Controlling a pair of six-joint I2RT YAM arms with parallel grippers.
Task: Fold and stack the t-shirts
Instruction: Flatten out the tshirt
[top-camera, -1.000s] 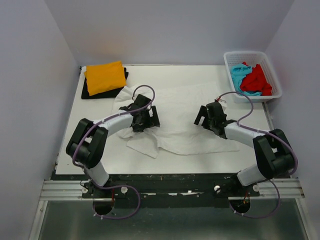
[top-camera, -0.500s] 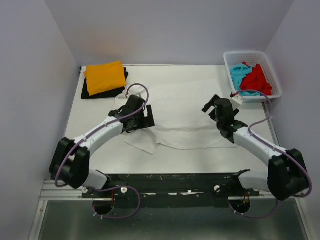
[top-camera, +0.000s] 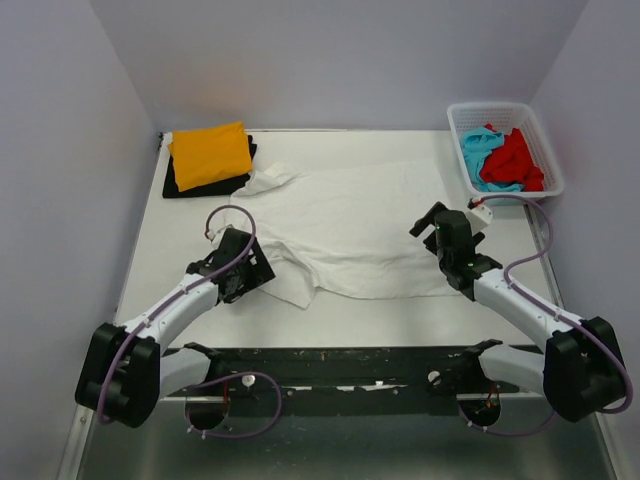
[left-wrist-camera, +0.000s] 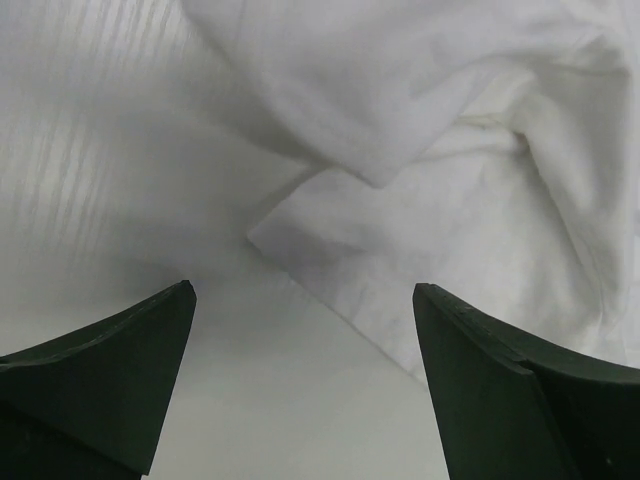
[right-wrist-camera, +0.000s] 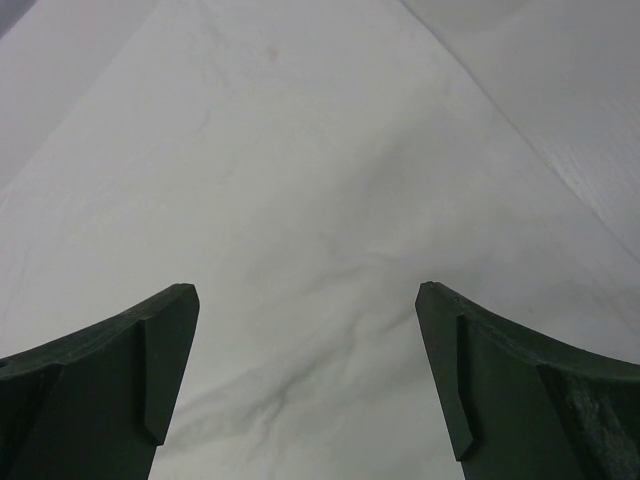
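The white t-shirt (top-camera: 350, 225) lies spread over the middle of the table, rumpled at its near left corner. My left gripper (top-camera: 262, 270) is open and empty, low over the table at that rumpled corner (left-wrist-camera: 420, 200). My right gripper (top-camera: 428, 222) is open and empty, just above the shirt's right side (right-wrist-camera: 300, 230). The folded orange t-shirt (top-camera: 210, 154) lies on the folded black t-shirt (top-camera: 180, 185) at the far left. The red t-shirt (top-camera: 515, 160) and turquoise t-shirt (top-camera: 478, 155) are crumpled in the basket.
A white lattice basket (top-camera: 500, 110) stands at the far right corner. The table's dark front rail (top-camera: 340, 355) runs below the shirt. Grey walls close in the table on three sides.
My left gripper moved toward the near left, off the shirt's bunched sleeve to its near corner. My right gripper moved right and farther back. The shirt lies about as flat and wide as before.
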